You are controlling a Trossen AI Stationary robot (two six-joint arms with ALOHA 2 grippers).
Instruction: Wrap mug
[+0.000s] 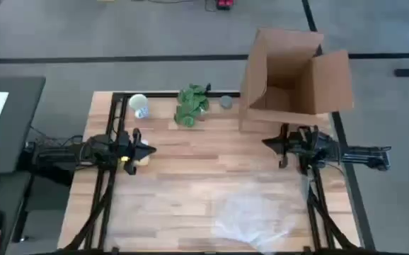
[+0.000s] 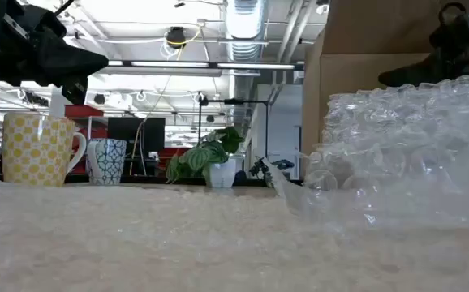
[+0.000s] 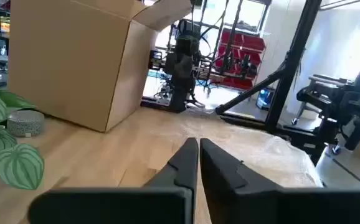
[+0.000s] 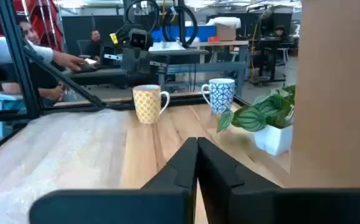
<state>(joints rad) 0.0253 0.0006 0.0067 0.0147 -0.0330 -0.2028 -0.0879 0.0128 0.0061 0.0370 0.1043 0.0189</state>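
- Mug (image 1: 139,105): white with blue pattern, upright at the far left corner of the wooden table (image 1: 190,177). In the right wrist view it stands just beside the plant, handle facing the yellow mug. Nothing touches it.
- Yellow checked mug (image 4: 147,103): upright, under or just beside the left gripper in the high view; well apart from the blue-patterned mug in the right wrist view. Low view shows both mugs side by side at left, yellow one nearer the camera.
- Left gripper (image 1: 148,150): at the left side of the table, pointing toward the centre, raised above the surface per the low view. Fingers (image 3: 183,163) pressed together, clenched on nothing.
- Right gripper (image 1: 267,144): at the right side, just in front of the cardboard box, pointing toward the centre. Fingers (image 4: 186,162) pressed together, empty.
- Cardboard box (image 1: 293,74): open, flaps up, at the far right corner, overhanging the table edge.
- Potted plant (image 1: 192,105): green striped leaves in a small white pot, far edge, between mug and box.
- Grey round object (image 1: 226,102): small, between plant and box, near the box's base.
- Bubble wrap (image 1: 257,209): clear crumpled sheet on the near right part of the table, well apart from the mug; fills the right of the low view.
- Person (image 4: 18,50): seated beyond the table in the right wrist view, arm stretched out.
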